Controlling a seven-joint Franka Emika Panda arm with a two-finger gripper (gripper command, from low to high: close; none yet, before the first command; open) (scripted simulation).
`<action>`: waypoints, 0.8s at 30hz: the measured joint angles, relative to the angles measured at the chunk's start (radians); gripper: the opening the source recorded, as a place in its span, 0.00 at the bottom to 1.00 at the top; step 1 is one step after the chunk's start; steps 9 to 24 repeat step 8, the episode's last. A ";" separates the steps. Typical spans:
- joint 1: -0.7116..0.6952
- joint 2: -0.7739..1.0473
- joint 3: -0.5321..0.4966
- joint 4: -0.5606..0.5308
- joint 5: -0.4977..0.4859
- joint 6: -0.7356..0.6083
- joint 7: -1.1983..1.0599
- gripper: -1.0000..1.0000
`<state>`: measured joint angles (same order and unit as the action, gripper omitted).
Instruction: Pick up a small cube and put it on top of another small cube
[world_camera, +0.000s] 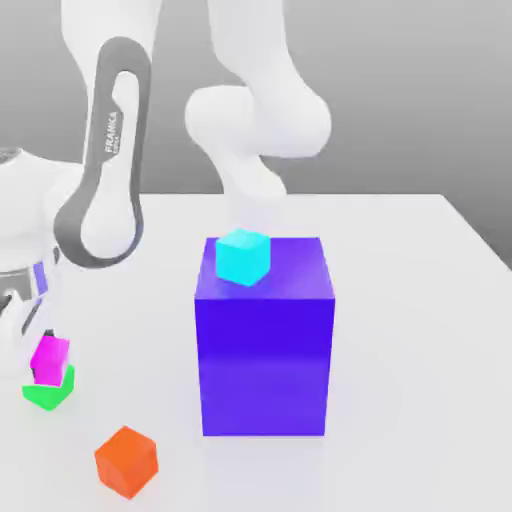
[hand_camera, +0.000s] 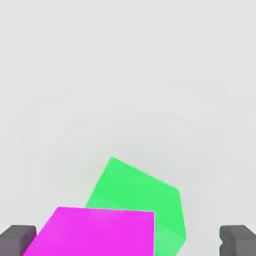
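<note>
Magenta cube (world_camera: 49, 357) atop green cube (world_camera: 48, 391), jaws open.

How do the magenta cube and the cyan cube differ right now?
The magenta cube sits on the green cube at the exterior view's left; the cyan cube sits on the big blue block, higher up. The magenta one looks smaller. The open fingers flank the magenta cube, not the cyan. Both are plain cubes resting on another block.

Simulated lab bench, plain white table (world_camera: 420, 300), flat-coloured blocks, blank grey backdrop
</note>
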<state>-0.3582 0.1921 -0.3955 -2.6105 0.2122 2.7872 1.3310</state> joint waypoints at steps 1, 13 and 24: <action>0.006 -0.020 -0.010 -0.001 -0.024 -0.016 0.018 1.00; 0.009 -0.150 -0.045 -0.011 -0.172 -0.122 0.125 1.00; 0.009 -0.150 -0.045 -0.011 -0.172 -0.122 0.125 1.00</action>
